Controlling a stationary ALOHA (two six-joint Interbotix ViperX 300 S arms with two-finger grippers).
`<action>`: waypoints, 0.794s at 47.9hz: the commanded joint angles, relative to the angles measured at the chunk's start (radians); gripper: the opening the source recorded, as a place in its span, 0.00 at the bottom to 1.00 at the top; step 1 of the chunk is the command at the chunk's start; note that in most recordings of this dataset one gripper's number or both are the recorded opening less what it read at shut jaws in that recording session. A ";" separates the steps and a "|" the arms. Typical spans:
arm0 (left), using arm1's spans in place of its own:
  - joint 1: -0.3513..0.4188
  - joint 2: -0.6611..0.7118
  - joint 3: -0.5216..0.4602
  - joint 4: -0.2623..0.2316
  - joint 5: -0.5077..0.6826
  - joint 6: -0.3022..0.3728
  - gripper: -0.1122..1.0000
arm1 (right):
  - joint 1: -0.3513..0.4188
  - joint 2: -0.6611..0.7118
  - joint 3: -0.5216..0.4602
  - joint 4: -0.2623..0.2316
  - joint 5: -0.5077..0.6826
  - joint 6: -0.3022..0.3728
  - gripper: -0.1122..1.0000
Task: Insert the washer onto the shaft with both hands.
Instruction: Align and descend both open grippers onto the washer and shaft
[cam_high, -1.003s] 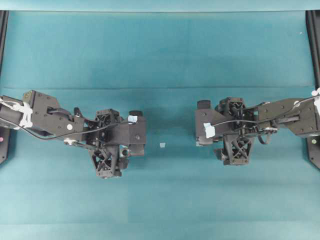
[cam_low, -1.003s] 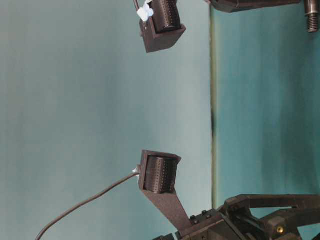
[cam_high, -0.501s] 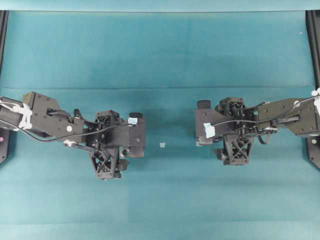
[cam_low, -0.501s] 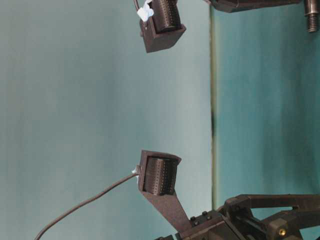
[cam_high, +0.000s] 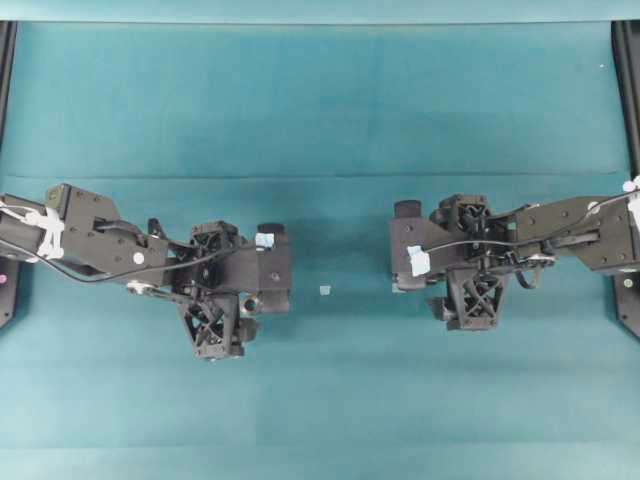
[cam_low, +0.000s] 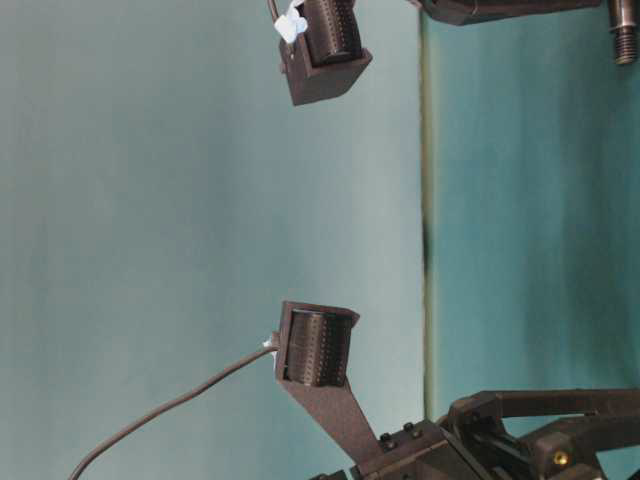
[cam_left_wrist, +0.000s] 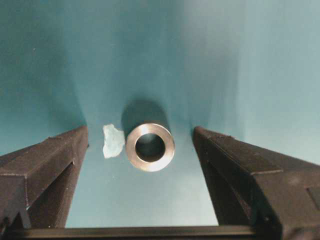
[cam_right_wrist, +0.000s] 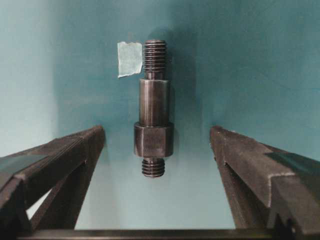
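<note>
The washer (cam_left_wrist: 150, 147), a thick grey metal ring with its hole facing up, lies on the teal mat between the open fingers of my left gripper (cam_left_wrist: 140, 132), touching neither. In the overhead view it peeks out (cam_high: 248, 303) beside my left gripper (cam_high: 238, 292). The shaft (cam_right_wrist: 154, 107), dark and stepped with threaded ends, lies on the mat between the open fingers of my right gripper (cam_right_wrist: 157, 131), its thick section level with the fingertips. In the overhead view my right gripper (cam_high: 442, 262) hides it. Its threaded end (cam_low: 624, 35) shows at table level.
A pale blue tape square (cam_left_wrist: 113, 140) lies just left of the washer, another (cam_right_wrist: 129, 58) beside the shaft's far end, and a third (cam_high: 325, 290) on the mat between the two arms. Black frame rails (cam_high: 628, 100) run along both side edges.
My left gripper has barely moved. The right arm has not moved. Both grippers stay open.
</note>
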 joint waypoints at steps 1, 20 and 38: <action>-0.020 -0.002 0.003 -0.005 -0.012 -0.009 0.91 | -0.003 -0.005 -0.005 -0.003 -0.008 -0.006 0.93; -0.026 -0.003 0.005 -0.005 -0.011 0.003 0.91 | -0.005 -0.003 0.000 -0.003 -0.012 -0.003 0.93; -0.035 -0.003 0.008 -0.005 -0.011 0.006 0.91 | -0.003 -0.003 0.002 -0.003 -0.020 0.000 0.93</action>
